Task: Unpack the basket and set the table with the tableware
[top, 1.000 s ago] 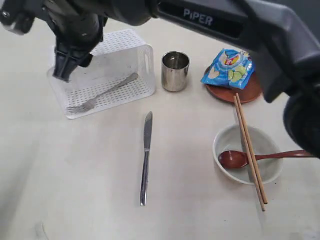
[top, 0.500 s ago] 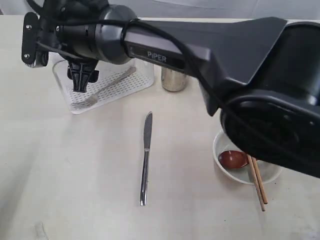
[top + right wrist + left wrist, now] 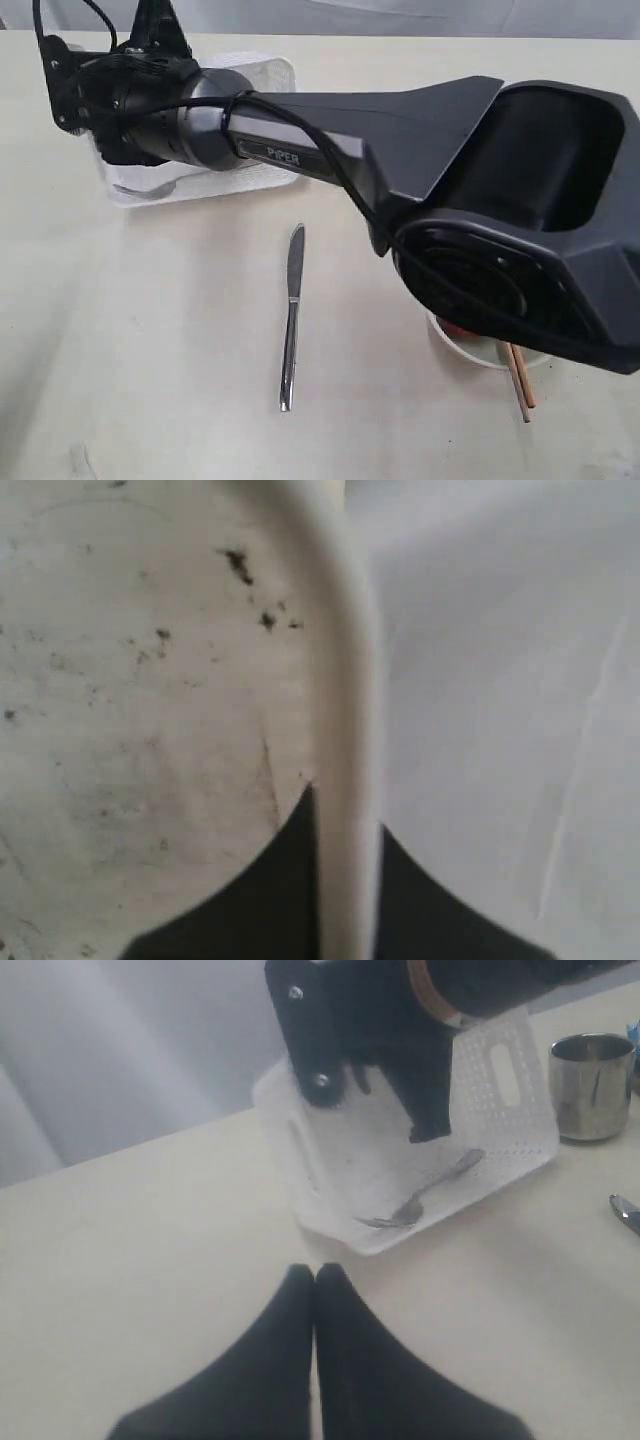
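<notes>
Closing from wide open, my right gripper (image 3: pixel 345 810) pinches the rim of the basket (image 3: pixel 260 75), far left on the table (image 3: pixel 150 350), fork (image 3: pixel 425 1188) still inside, so I judge the basket itself gets moved next.

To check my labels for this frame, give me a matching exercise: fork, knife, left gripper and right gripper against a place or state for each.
1 fork
2 knife
3 left gripper
4 right gripper

A closed on the rim of the basket
B shut, holding nothing
C lying inside the basket
D lying flat on the table

Pairs: 1-C, 2-D, 3-B, 4-A
</notes>
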